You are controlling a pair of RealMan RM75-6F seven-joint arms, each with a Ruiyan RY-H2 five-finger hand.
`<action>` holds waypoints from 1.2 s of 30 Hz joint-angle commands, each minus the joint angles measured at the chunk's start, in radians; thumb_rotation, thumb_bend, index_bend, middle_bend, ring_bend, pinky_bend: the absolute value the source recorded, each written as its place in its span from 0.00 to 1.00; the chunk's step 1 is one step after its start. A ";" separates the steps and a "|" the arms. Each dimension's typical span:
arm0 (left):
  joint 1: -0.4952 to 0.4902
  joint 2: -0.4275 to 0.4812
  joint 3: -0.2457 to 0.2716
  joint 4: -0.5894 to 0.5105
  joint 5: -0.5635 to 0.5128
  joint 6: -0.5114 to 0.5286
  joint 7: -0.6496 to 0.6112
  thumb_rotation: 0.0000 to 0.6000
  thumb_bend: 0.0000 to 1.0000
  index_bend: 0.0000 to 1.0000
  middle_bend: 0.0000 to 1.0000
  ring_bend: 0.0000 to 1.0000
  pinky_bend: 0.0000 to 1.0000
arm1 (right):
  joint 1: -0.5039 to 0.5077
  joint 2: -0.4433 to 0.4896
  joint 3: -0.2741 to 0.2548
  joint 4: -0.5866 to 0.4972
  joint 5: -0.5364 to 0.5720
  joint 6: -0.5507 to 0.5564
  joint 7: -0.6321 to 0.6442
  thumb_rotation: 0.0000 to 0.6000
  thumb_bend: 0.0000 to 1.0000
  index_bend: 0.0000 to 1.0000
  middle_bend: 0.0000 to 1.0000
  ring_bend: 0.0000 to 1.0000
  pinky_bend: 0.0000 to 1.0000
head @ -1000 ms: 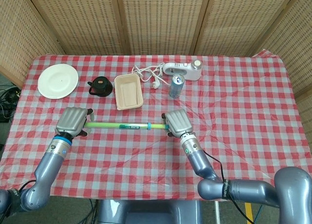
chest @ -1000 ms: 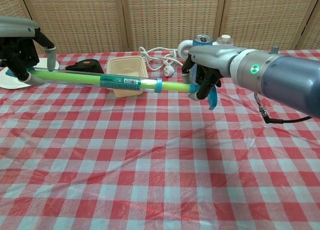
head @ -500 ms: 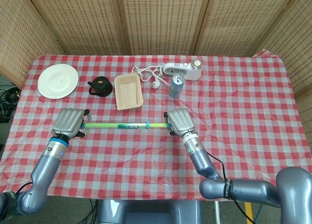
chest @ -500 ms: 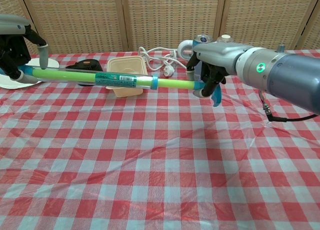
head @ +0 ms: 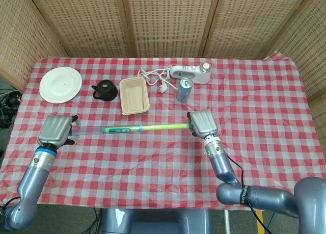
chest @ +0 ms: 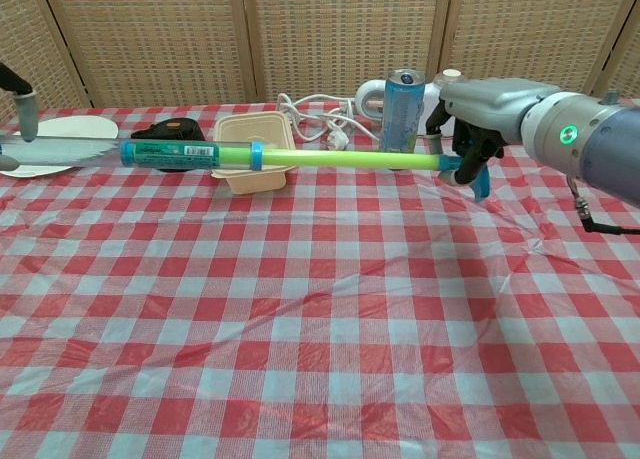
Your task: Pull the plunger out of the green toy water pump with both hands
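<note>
Green plunger [head: 164, 126] juts from the pump barrel [head: 104, 130] (clear tube); we grip both, right hand [head: 203, 123] on plunger, left hand [head: 55, 130] on barrel.

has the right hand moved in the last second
Yes. In the head view the right hand has shifted right: it was just below the soda can and now sits right of it, drawing out the green plunger.
</note>
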 commanded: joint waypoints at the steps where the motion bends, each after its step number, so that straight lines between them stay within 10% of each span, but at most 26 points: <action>1: 0.015 0.004 0.009 0.024 0.007 -0.012 -0.020 1.00 0.46 0.67 0.86 0.80 0.70 | -0.004 0.005 0.001 0.000 0.006 0.008 -0.010 1.00 0.56 0.82 1.00 1.00 0.69; 36: 0.080 0.025 0.005 0.130 0.049 -0.070 -0.106 1.00 0.46 0.63 0.82 0.78 0.67 | -0.038 0.085 0.015 -0.040 0.099 0.044 -0.091 1.00 0.56 0.82 1.00 1.00 0.69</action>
